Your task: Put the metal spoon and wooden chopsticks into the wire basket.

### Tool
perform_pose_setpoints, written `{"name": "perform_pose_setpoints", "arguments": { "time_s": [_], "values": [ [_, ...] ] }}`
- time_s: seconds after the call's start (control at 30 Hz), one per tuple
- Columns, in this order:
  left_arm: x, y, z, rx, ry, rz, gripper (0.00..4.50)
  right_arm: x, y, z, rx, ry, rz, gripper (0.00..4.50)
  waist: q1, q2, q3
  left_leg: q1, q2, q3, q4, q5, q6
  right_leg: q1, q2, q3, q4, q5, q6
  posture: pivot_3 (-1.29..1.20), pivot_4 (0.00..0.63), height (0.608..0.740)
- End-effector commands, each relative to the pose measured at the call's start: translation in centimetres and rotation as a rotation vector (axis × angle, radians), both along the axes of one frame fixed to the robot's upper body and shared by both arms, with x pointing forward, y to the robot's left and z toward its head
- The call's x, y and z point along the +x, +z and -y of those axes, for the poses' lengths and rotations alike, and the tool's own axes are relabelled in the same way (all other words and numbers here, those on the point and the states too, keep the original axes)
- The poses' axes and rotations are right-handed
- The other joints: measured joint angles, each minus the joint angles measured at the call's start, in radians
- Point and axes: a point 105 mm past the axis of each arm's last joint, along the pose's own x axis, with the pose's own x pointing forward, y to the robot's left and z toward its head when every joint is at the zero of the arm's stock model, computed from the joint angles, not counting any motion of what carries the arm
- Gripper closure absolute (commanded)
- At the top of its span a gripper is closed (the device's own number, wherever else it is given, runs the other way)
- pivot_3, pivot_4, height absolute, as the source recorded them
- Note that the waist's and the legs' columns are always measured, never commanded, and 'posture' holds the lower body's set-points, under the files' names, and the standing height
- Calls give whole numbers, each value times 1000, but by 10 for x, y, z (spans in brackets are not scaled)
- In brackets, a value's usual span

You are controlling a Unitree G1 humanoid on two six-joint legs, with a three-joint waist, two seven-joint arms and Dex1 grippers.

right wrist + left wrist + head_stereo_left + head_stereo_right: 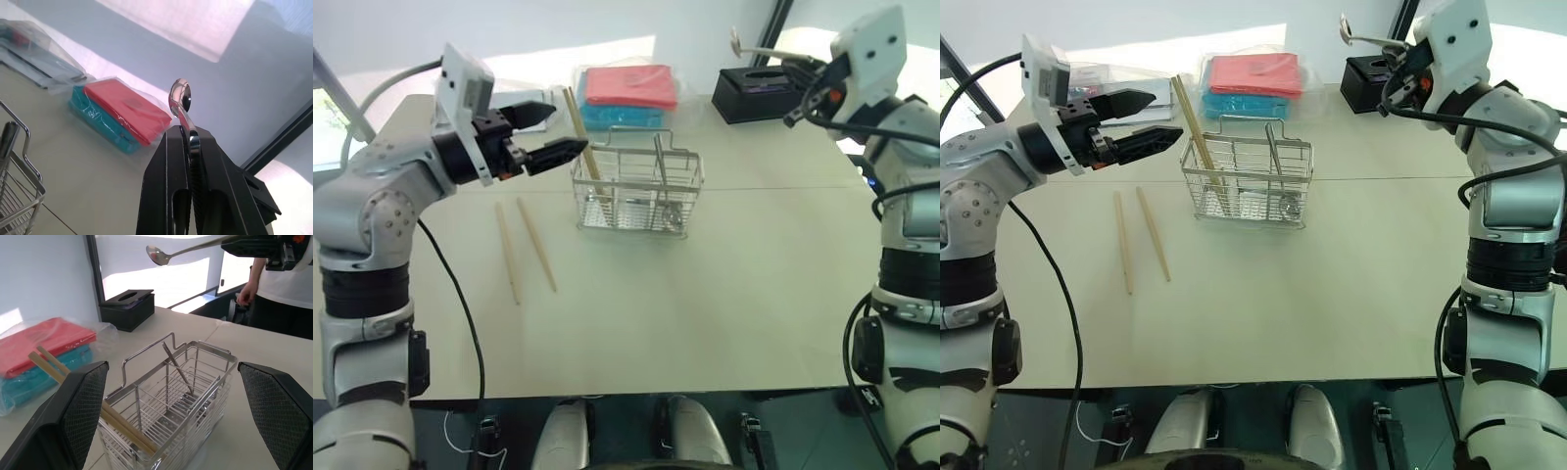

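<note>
We see the metal spoon (182, 105) clamped by its handle between the fingers of the right gripper (1398, 70), raised high above the far right part of the table (724, 294), with its bowl pointing toward the robot's left. The wire basket (637, 193) stands upright near the table's middle. It holds wooden chopsticks (582, 147) that lean out of its left end, and a thin metal utensil stands in a compartment further right. Two more chopsticks (523, 250) lie flat on the table just left of the basket, apart from it. The left gripper (546, 132) hovers level beside the basket's left end, fingers spread wide and grasping nothing. Behind the basket we see red and teal packets (628, 95) in clear wrap and a black box (764, 91).
</note>
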Motion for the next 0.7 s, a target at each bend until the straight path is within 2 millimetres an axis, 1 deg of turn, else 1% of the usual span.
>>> {"name": "perform_pose_setpoints", "arguments": {
  "time_s": [0.03, 0.1, 0.23, 0.33, 0.57, 0.7],
  "values": [
    [-3, 15, 1, -4, -7, 73, 0, -22, 29, -21, -14, 93, 73, 4436, -1, 0, 0, 0, 0, 0, 0, 0, 0, 0, 0, 0, 0, 0, 0, 0, 150, 703],
    [-3, 13, 1, 4, -7, 72, 0, -32, 26, -27, -20, 143, 30, 4436, -1, 0, 0, 0, 0, 0, 0, 0, 1, 0, 0, 0, 1, 0, 0, 0, 150, 703],
    [-2, 10, 0, 28, -12, 69, 0, -56, 10, -41, -62, 262, -81, 4436, 6, 0, 0, 0, 0, 0, 0, -1, 2, 0, 0, 0, 1, 0, 0, 0, 150, 703],
    [0, 10, -2, 47, -21, 73, 0, -73, -8, -48, -117, 326, -158, 4436, 6, -1, 0, 0, 0, 0, 0, -2, 3, 1, 0, 0, -1, 0, 0, 0, 150, 703],
    [3, 13, -2, 59, -34, 88, 0, -88, -33, -46, -139, 334, -267, 4436, 3, -1, 0, 0, 0, 0, 0, -2, 3, 0, 0, 0, -2, 0, 0, 0, 150, 703],
    [3, 13, 1, 63, -46, 93, 0, -88, -44, -44, -141, 325, -303, 4436, 3, -1, 0, 0, 0, 0, 0, -2, 3, 0, 0, 0, -2, 0, 0, 0, 150, 703]
  ]
}}
